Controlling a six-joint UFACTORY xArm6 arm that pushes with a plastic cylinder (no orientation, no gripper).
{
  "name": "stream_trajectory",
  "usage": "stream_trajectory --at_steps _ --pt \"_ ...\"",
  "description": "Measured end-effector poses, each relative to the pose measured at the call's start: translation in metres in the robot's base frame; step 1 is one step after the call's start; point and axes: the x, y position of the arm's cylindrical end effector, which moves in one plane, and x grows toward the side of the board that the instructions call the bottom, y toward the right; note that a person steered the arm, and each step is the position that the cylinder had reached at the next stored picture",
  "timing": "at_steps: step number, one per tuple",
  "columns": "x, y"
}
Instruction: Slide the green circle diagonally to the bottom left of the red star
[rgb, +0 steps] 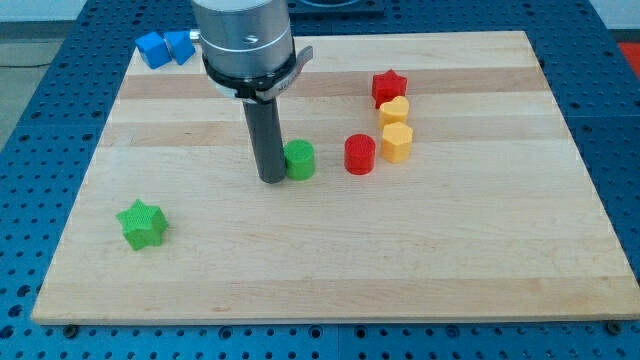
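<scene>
My tip (272, 179) just left of green circle (299, 160)

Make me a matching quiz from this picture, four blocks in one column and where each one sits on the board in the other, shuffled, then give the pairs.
Blocks:
1. green circle
2. green star
3. red star
4. blue blocks

Places:
A. the view's top left corner
B. right beside my tip, on its right in the view
C. the view's lower left, alone
D. top of the column above the two yellow blocks

Pairs: 1-B, 2-C, 3-D, 4-A
</scene>
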Motion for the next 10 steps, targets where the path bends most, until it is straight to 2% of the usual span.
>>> stream_trajectory --at_steps 2,5,7,10 --pt "-0.019 -0.011" --pt "-0.021 0.011" --pt "0.001 0.011" --pt "0.001 0.023"
